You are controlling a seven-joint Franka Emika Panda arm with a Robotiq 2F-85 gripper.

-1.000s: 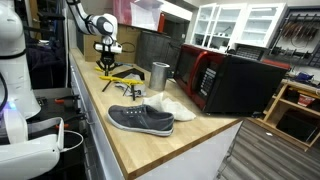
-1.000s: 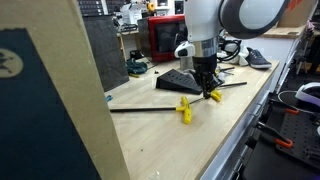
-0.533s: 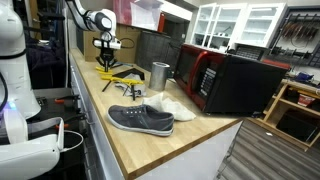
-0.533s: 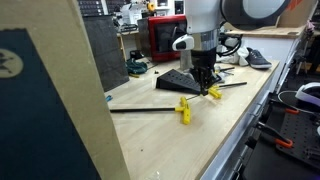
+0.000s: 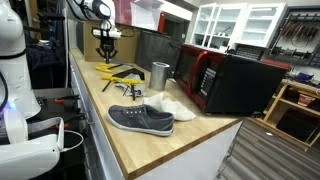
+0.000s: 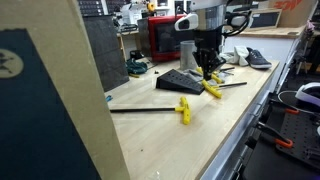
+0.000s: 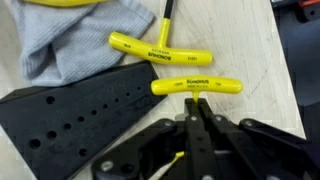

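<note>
My gripper point(image 7: 196, 112) is shut on the shaft of a yellow T-handle hex key point(image 7: 196, 86), whose handle hangs crosswise just past the fingertips. In both exterior views the gripper point(image 6: 209, 72) point(image 5: 107, 50) is raised above the wooden counter with the key point(image 6: 213, 89) below it. A second yellow T-handle key point(image 7: 155, 47) lies on the counter beside a grey cloth point(image 7: 65, 40). A black perforated tool holder point(image 7: 70, 110) point(image 6: 178, 82) lies next to them. A third yellow-handled key point(image 6: 184, 108) with a long black shaft lies nearer the counter's front edge.
On the counter stand a metal cup point(image 5: 160, 75), a grey shoe point(image 5: 141, 119), a white cloth bundle point(image 5: 172, 103) and a red and black microwave point(image 5: 225, 80). The counter edge point(image 6: 250, 120) runs close to the tools. A dark panel point(image 6: 40, 100) blocks part of an exterior view.
My gripper has risen from the counter with the yellow T-handle key in it. The other keys and the holder have not moved.
</note>
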